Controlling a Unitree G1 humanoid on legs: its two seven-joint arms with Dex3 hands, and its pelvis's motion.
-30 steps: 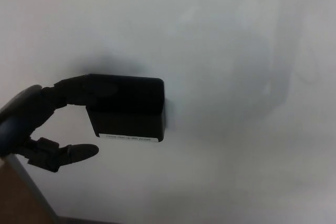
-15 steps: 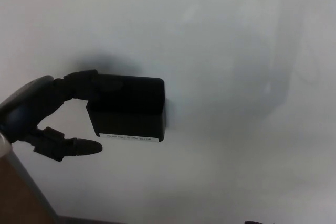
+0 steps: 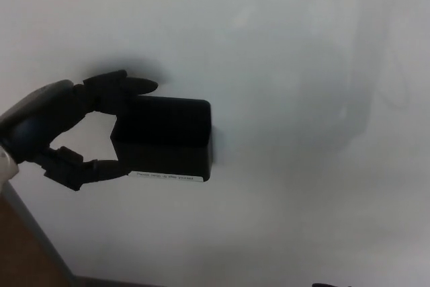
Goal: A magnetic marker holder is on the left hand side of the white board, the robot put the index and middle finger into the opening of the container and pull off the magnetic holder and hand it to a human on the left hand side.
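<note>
Compared with half a second ago, the left hand (image 3: pixel 57 132) sits a little higher and closer to the magnetic marker holder (image 3: pixel 164 140). Its upper fingers (image 3: pixel 124 87) now lie above the holder's top left corner rather than level with its opening, and the thumb (image 3: pixel 101 169) now reaches the holder's lower left edge. The fingers are spread apart around that left end; whether they actually grip it cannot be told. The holder itself has not moved. It sticks to the white board (image 3: pixel 302 65), left of centre, long axis horizontal, with a pale label strip (image 3: pixel 168 176) along its bottom edge.
</note>
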